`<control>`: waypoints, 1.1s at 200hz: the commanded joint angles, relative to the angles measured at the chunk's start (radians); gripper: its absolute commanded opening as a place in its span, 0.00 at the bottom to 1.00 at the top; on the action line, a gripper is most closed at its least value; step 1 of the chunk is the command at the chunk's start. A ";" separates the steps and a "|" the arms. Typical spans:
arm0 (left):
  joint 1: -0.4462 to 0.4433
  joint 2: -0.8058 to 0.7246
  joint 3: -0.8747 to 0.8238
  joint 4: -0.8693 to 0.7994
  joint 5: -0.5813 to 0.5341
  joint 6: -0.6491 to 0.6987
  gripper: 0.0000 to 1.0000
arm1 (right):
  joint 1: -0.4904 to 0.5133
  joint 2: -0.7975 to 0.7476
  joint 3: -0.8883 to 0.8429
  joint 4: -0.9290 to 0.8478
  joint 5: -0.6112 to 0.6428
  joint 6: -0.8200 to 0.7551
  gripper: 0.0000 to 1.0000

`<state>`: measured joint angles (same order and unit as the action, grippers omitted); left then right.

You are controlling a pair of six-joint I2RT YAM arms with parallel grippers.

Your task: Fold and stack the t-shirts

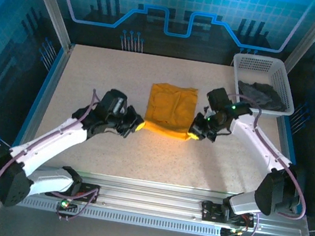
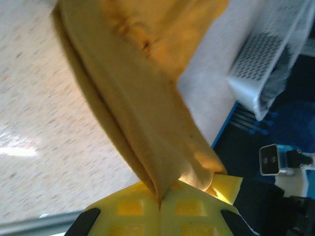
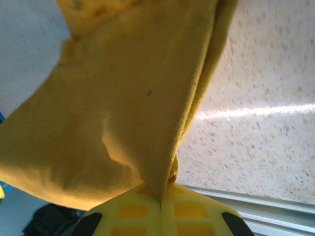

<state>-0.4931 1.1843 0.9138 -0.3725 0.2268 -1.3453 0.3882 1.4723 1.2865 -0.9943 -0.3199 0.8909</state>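
The orange-yellow t-shirt lies partly folded in the middle of the table, its near edge lifted between both grippers. My left gripper is shut on the shirt's near left corner. In the left wrist view the cloth runs out from between the yellow pads. My right gripper is shut on the near right corner, and the right wrist view has the cloth pinched in its pads. The dark grey t-shirt lies crumpled in the white basket.
The white lattice basket stands at the back right corner of the speckled table; it appears in the left wrist view as the basket. A metal rail runs along the near edge. Blue-lit walls close in the sides.
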 commanded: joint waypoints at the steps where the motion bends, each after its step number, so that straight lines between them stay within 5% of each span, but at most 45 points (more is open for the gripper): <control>1: 0.067 0.105 0.095 0.072 -0.019 0.054 0.00 | -0.052 0.109 0.133 -0.033 0.029 0.010 0.00; 78: 0.231 0.845 0.719 0.200 0.115 0.182 0.00 | -0.198 0.734 0.801 -0.026 0.093 0.082 0.00; 83: 0.237 0.891 0.757 0.210 0.138 0.185 0.11 | -0.205 0.779 0.859 -0.050 0.094 0.085 0.00; 90: 0.245 0.951 0.811 0.195 0.160 0.191 0.25 | -0.210 0.838 0.929 -0.053 0.083 0.076 0.18; 101: 0.252 0.988 0.881 0.084 0.125 0.222 0.32 | -0.215 0.928 1.048 -0.061 0.081 0.027 0.47; 127: 0.249 0.883 0.798 0.051 0.065 0.226 0.54 | -0.236 1.003 1.234 -0.115 0.043 -0.105 0.57; 146: 0.216 0.722 0.614 0.110 0.034 0.200 0.54 | -0.240 0.878 1.082 -0.084 0.062 -0.147 0.59; 183: 0.021 0.460 0.261 0.170 -0.080 -0.009 0.50 | -0.238 0.453 0.466 0.139 0.072 -0.129 0.55; 220: -0.168 0.528 0.188 0.340 -0.146 -0.255 0.59 | -0.230 0.079 -0.016 0.270 0.054 -0.089 0.55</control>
<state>-0.5983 1.6188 1.1332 -0.1394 0.1711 -1.3994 0.1562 1.7157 1.4830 -0.8276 -0.2451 0.7853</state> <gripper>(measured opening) 0.546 0.554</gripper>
